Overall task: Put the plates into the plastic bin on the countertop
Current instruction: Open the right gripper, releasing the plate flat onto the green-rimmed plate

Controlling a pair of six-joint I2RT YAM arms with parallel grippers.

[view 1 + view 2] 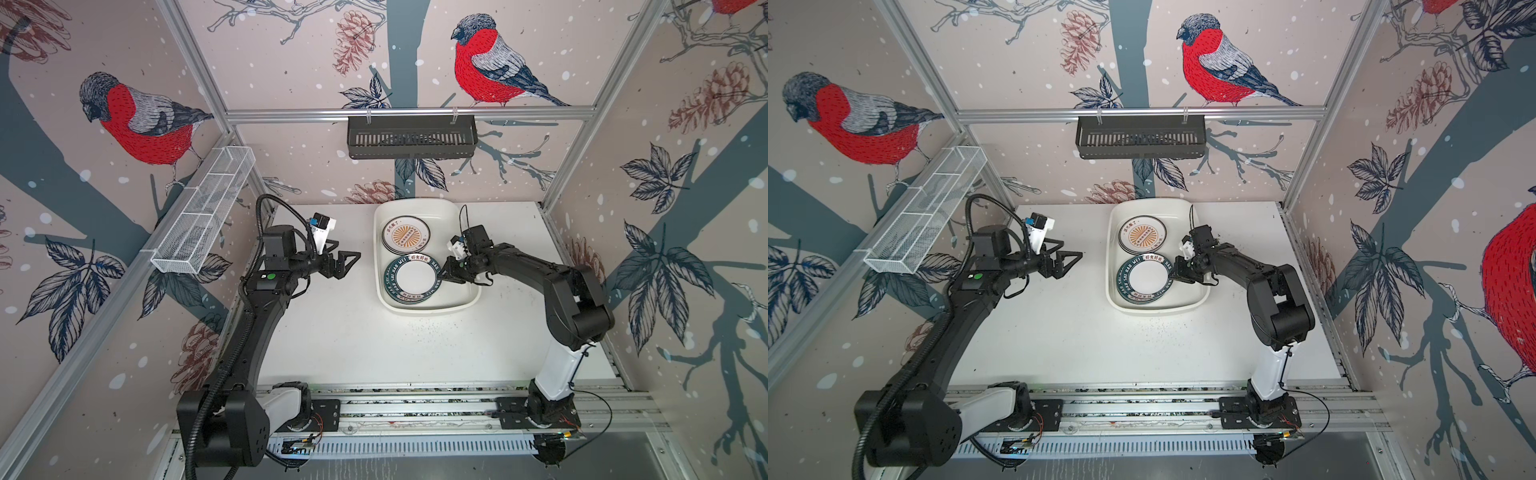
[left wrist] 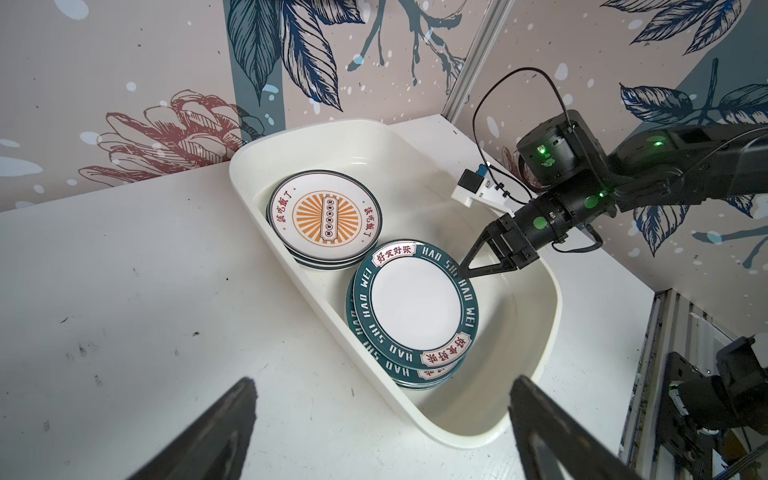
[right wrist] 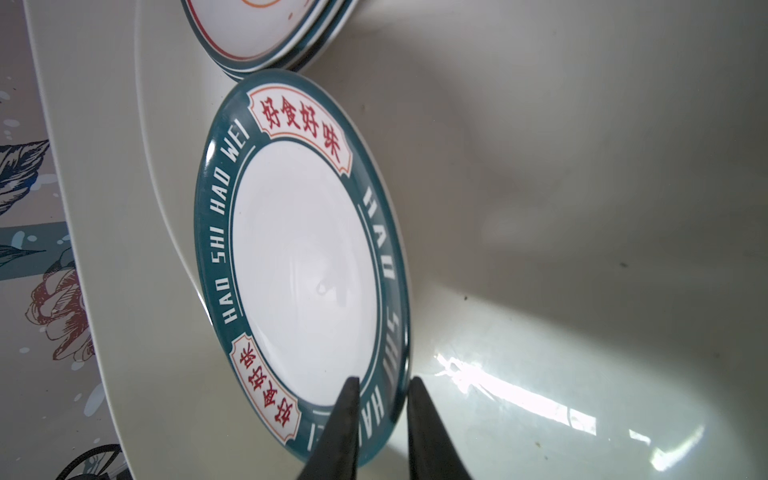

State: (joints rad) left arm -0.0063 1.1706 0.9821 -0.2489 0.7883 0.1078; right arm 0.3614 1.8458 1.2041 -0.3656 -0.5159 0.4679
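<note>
A white, scuffed bench (image 1: 353, 345) fills the floor of a booth whose walls (image 1: 291, 62) are papered with red-breasted birds and pine cones. Over its bare part the left claw (image 1: 350, 266) hangs clear of everything, jaws spread wide and empty. The white plastic bin (image 1: 419, 206) stands just past its tips. The right claw (image 3: 384, 380) reaches into that bin from the opposite side, jaws only a narrow way apart. One finger (image 3: 347, 403) is over the face of the top plate (image 3: 303, 266) and the other is just off its edge, so the dark green lettered rim sits in the gap. Whether the fingers press on it cannot be told. That plate lies tilted on a short stack (image 2: 415, 376) of matching plates directly ahead of the right claw, in the bin's nearer half. Beyond it, farther from both claws, a second stack (image 1: 405, 235) topped by an orange sunburst plate sits just beside the first. Farthest off, a black slotted basket (image 1: 411, 143) hangs on the back rail, and a wire tray (image 1: 203, 212) is fixed high on the wall behind the left claw.
</note>
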